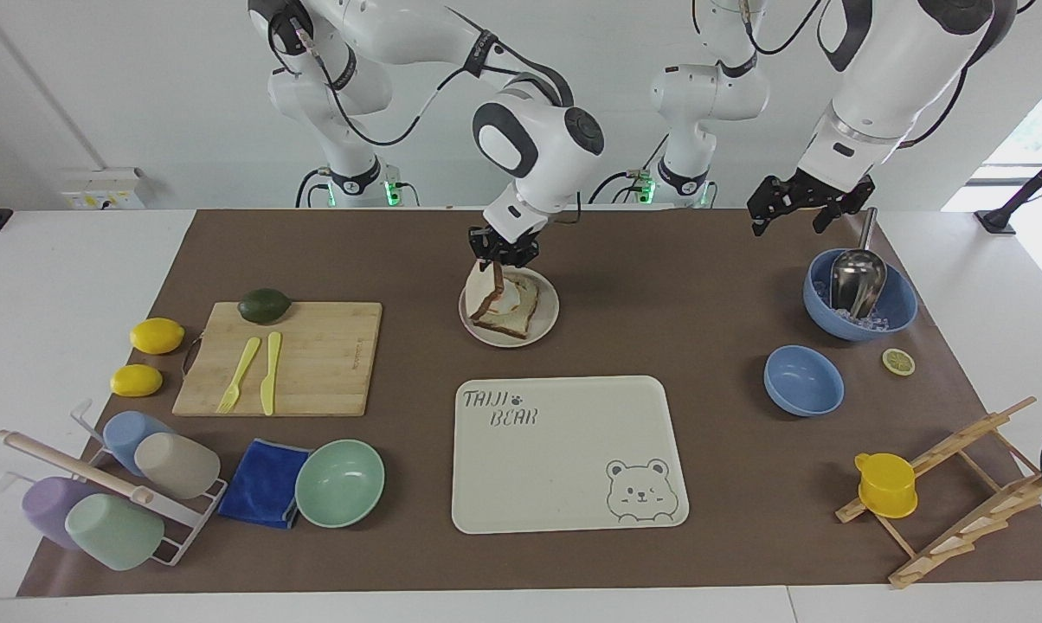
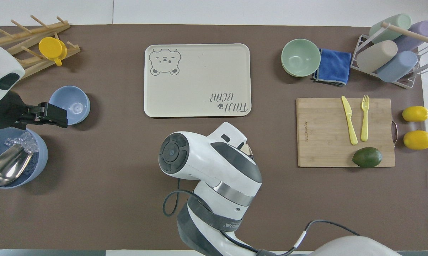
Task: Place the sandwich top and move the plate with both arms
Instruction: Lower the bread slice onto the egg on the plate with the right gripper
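bread slice over the plate

my right claw is pinched shut on the plain slice of bread, gripping its upper edge. the slice hangs tilted, nearly on edge, over the plate, and it covers much of the egg but little of the bread slice lying there. i cannot tell whether its lower edge touches them yet. from above, my own white wrist hides almost all of this (only a sliver of crust peeks out beside it).

the plate sits on the brown mat, nearer to me than the cream tray with the bear drawing. the cutting board with the yellow fork and knife lies toward my right arm's end of the table.

my left claw waits with its fingers spread wide and holding nothing. it hangs in the air above the blue bowl with ice and a metal scoop. a smaller blue bowl sits farther from me than that one.
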Robot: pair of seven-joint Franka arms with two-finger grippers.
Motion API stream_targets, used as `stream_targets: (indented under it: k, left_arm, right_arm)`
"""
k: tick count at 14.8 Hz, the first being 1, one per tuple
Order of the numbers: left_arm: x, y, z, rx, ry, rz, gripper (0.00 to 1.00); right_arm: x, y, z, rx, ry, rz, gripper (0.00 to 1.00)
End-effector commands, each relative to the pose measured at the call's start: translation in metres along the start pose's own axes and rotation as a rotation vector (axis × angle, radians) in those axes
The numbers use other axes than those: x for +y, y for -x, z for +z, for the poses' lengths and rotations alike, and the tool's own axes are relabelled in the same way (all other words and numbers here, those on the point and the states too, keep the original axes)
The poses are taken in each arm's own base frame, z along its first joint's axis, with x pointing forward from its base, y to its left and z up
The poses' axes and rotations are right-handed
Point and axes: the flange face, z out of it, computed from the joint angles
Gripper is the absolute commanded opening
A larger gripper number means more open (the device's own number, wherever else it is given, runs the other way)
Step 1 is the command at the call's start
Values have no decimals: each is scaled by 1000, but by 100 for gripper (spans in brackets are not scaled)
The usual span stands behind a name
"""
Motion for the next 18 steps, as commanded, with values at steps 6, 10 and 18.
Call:
stream_targets:
  k: [6,10,18]
  left_arm:
    - [-5,3,-6,-4,-15,0,100]
    - [-5,4,-7,-2,-15,0,100]
    - [-5,4,-7,-2,-13,1,100]
  right_arm:
    - [-7,6,5,-9,-72,18,0]
    - [-11,6,6,7,-91,13,1]
    - [-19,-1,0,-20,-236,46,82]
